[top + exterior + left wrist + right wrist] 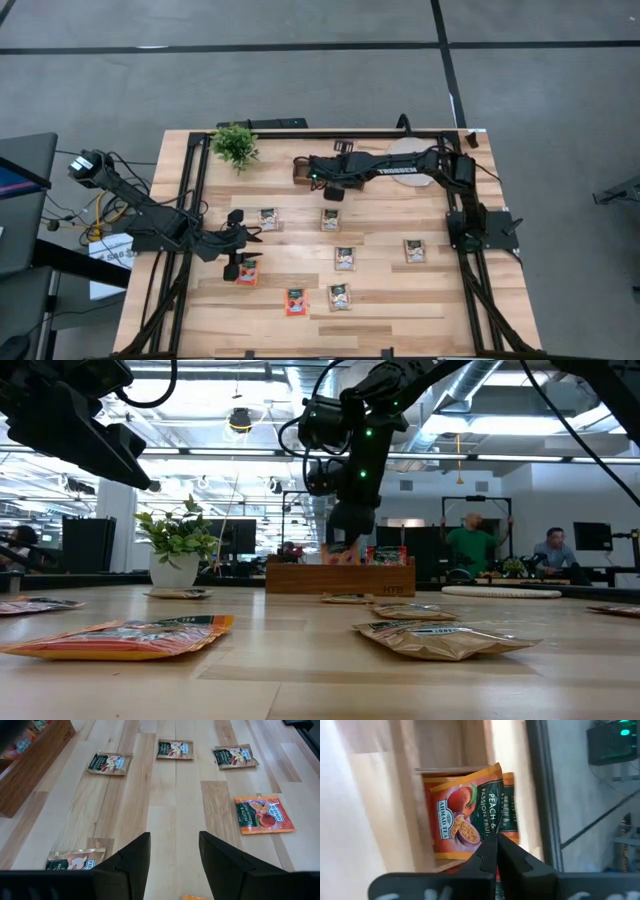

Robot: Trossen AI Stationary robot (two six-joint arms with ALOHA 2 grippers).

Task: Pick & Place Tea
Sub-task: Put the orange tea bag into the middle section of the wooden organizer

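Tea sachets (pixel 345 258) lie scattered across the middle of the table (pixel 400 310), well apart from each other. A tray (pixel 303 173) sits near the far edge, with a plant (pixel 235 145) towards the far left corner and a disc (pixel 405 152) to the tray's right. More sachets stand inside the tray.

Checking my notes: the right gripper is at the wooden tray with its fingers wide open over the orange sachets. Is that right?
Not quite. The right gripper is at the wooden tray over the orange sachets, but its fingers are shut, as the right wrist view shows.
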